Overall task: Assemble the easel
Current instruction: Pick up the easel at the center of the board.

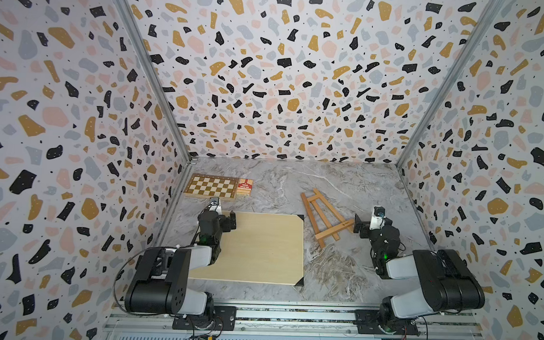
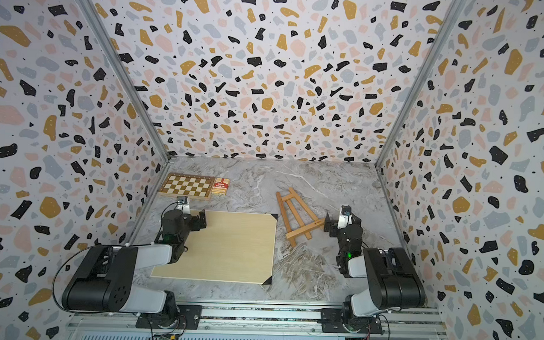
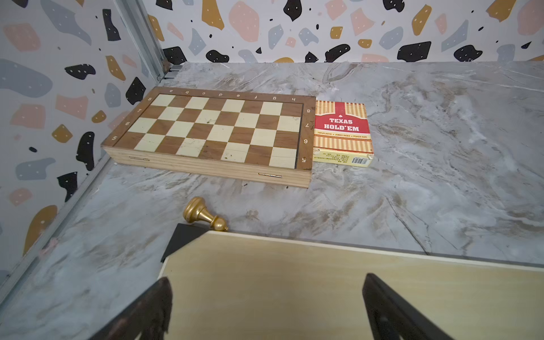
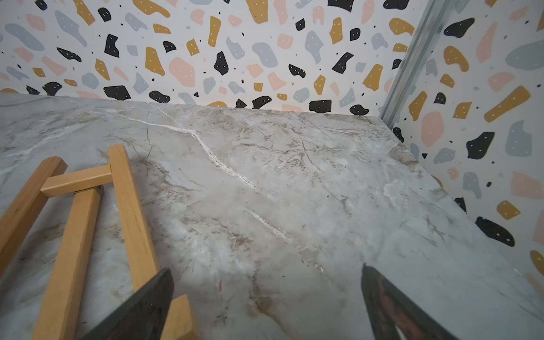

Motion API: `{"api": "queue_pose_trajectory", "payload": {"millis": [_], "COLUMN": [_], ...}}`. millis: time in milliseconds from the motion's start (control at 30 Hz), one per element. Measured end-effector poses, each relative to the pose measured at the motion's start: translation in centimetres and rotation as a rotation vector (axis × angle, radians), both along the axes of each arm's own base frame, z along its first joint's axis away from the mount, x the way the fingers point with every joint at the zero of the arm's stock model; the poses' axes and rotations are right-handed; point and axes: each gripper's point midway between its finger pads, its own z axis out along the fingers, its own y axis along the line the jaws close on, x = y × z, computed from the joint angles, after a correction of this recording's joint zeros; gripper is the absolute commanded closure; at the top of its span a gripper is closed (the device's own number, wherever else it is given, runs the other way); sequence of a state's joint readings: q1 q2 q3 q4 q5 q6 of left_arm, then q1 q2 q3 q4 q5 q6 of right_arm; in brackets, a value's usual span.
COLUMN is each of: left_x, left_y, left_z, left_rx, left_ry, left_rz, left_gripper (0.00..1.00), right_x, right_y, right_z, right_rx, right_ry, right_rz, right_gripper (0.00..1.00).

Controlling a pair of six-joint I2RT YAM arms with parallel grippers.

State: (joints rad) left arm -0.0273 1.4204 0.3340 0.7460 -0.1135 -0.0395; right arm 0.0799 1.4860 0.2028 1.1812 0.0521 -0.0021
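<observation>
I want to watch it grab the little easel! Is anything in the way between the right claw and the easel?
No, nothing visible is in the way. The open right gripper is right beside the easel, which lies flat on the table, with nothing between them.

One easel (image 1: pixel 335 229), one pale board (image 1: pixel 261 248), one chessboard (image 1: pixel 211 187), one card box (image 1: pixel 244 187), one pawn (image 3: pixel 203 215).

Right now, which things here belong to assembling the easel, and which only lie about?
For the job:
small orange-brown wooden slat easel

Lying about:
large pale wooden board with black corners
brown-and-cream chessboard
red card box
gold chess pawn
</observation>
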Motion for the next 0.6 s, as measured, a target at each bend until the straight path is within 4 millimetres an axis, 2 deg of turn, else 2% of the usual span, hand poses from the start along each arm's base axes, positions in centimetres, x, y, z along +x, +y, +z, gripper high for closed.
{"api": "queue_pose_trajectory", "payload": {"millis": [600], "left_x": [0.00], "left_y": [0.00], "left_z": [0.00], "left_rx": [0.000], "left_ry": [0.000], "left_rz": [0.000], "left_gripper": [0.01], "right_x": [0.00], "right_y": [0.29], "right_z": [-0.01], "right_rx": [0.001], "right_ry": [0.001], "right_rz": [0.020], "right_gripper": [0.00]}}
